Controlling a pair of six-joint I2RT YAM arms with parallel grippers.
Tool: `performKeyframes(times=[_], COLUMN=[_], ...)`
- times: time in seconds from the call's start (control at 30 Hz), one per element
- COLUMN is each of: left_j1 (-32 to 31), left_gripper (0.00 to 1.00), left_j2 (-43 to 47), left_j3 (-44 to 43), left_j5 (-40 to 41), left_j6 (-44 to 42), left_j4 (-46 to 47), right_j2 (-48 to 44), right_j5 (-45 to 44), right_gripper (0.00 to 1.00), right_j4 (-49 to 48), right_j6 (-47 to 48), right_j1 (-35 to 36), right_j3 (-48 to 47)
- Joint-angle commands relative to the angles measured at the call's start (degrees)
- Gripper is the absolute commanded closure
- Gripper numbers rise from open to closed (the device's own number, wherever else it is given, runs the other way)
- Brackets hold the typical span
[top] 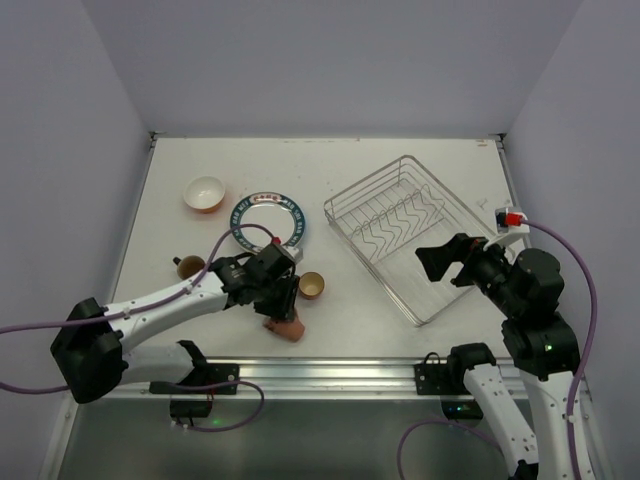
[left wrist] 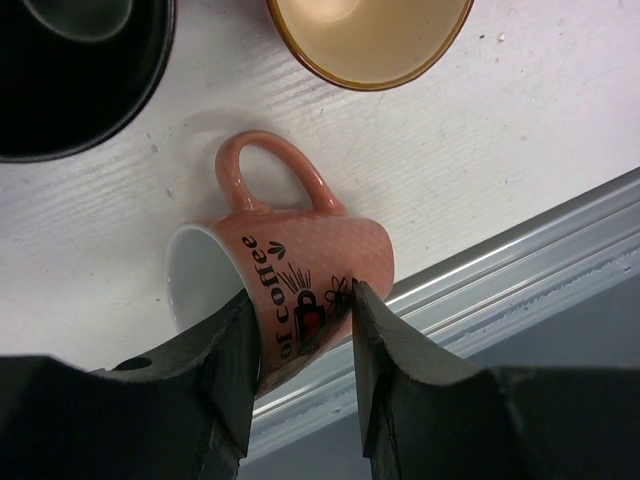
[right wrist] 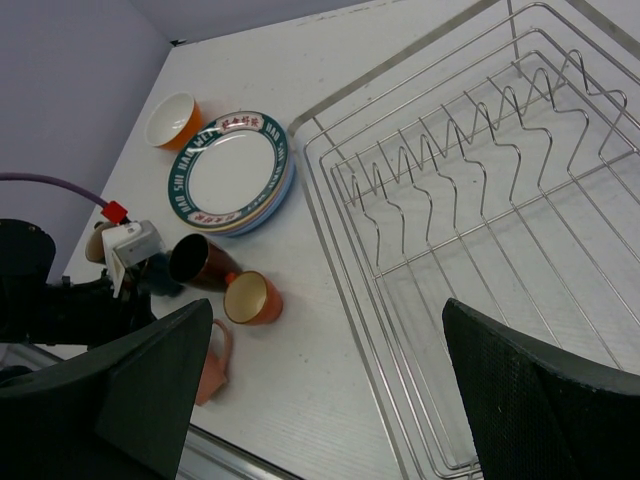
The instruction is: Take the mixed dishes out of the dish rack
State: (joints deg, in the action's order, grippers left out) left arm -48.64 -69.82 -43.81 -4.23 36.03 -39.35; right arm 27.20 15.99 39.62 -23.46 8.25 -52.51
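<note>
A pink mug (left wrist: 300, 260) printed with "coffee" lies on its side near the table's front edge (top: 285, 328), also seen in the right wrist view (right wrist: 205, 365). My left gripper (left wrist: 300, 300) is closing on its body, one finger on each side (top: 280, 305). The silver wire dish rack (top: 365, 188) stands at the right with no dishes in its slots (right wrist: 322, 230). My right gripper (right wrist: 328, 310) hangs open above the rack, holding nothing.
A stack of plates (top: 267, 221) topped by a patterned-rim one sits left of the rack. An orange bowl (top: 204, 193) is farther left. An orange mug (top: 312, 286), a dark mug (right wrist: 200, 262) and a brown mug (top: 190, 267) stand around my left gripper.
</note>
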Motion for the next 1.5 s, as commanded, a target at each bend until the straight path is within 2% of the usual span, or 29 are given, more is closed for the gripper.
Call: performKeyframes(times=[0.0,0.07,0.47,0.73,0.97,1.17,1.47], left_j1=[-2.59,-4.44,-13.14,-19.64,-21.4,-23.78,-23.78], left_gripper=[0.94,1.0,1.0,1.0,1.0,1.0,1.0], left_j2=[-1.63,-1.98,-5.06,-13.4,-18.06,-21.67,-16.06], left_j3=[-2.85,-4.26,-6.9,-11.2,-13.58,-16.74,-15.34], left_j5=[6.77,8.71,15.82,24.69,30.5,36.3,37.27], left_j6=[0.53,1.49,8.0,12.83,15.91,18.72,18.37], left_j4=[-7.38,-9.15,-11.27,-13.64,-13.82,-17.6,-10.84], right_j2=[-0.31,-0.48,-1.1,-1.8,-1.8,-1.8,-1.19], right_j5=[0.18,0.27,0.97,2.56,2.29,2.12,2.2], right_gripper=[0.01,0.01,0.01,0.01,0.01,0.01,0.01], right_j4=[-1.12,-1.12,-1.12,-1.74,-1.82,-2.0,-2.0], right_j6=[1.05,1.05,1.14,1.23,1.31,1.4,1.4], right_j1=[0.36,0.36,0.45,0.54,0.63,0.71,0.89], right_j3=[-0.22,-0.31,-0.84,-0.57,-0.31,-0.31,-0.49])
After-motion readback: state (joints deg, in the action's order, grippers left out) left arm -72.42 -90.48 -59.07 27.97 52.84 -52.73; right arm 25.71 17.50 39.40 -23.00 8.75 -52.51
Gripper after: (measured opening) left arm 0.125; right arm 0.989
